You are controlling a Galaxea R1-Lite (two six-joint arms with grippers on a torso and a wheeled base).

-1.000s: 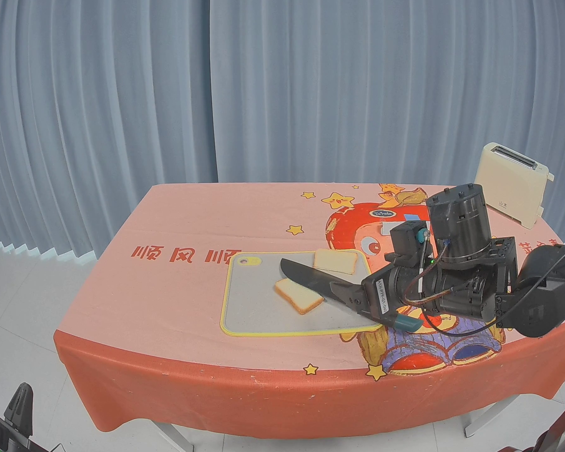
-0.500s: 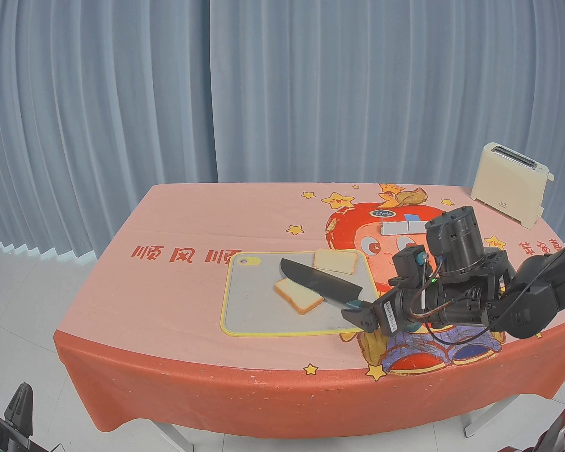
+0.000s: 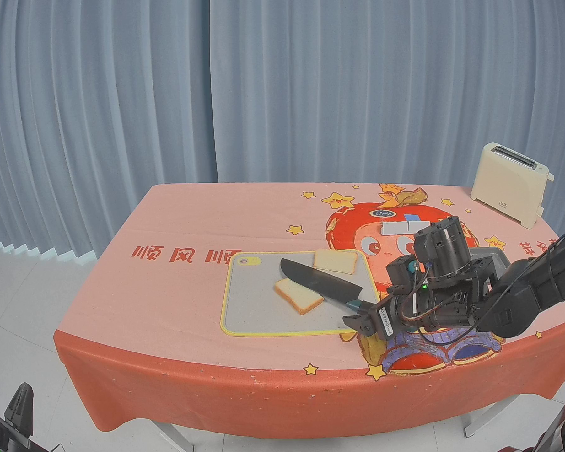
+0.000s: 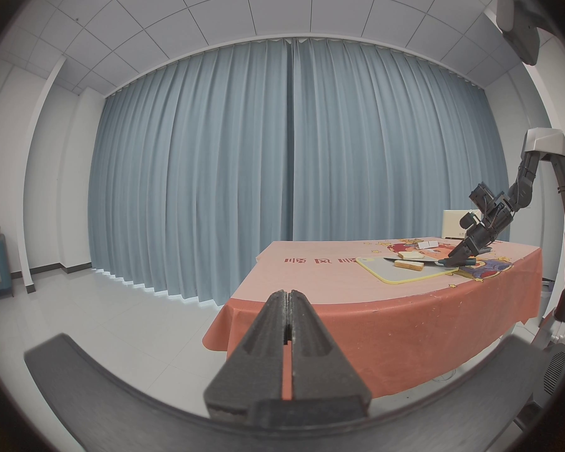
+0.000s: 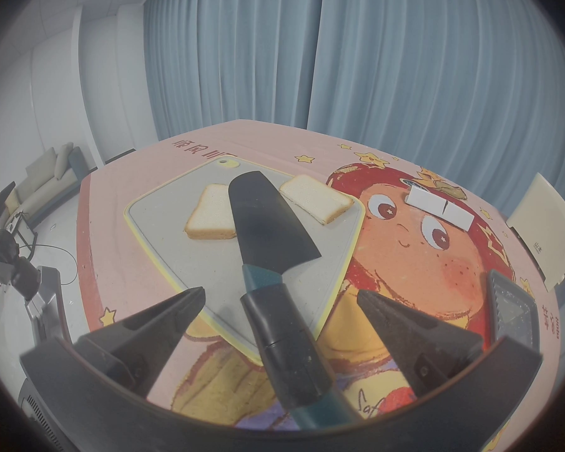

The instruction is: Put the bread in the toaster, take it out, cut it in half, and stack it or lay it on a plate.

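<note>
On the cutting board (image 3: 251, 312) one bread half (image 3: 297, 297) lies partly under the knife (image 3: 320, 281); the second bread half (image 3: 336, 261) sits behind; right gripper (image 5: 279, 295) released, fingers straddling the handle at the board's right edge; left gripper (image 4: 287, 296) clenched, well off the board; red lettering (image 3: 185, 254) left of it.

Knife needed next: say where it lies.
Head view: the knife lies on the cutting board, blade over the nearer bread slice, handle by the open right gripper.
</note>
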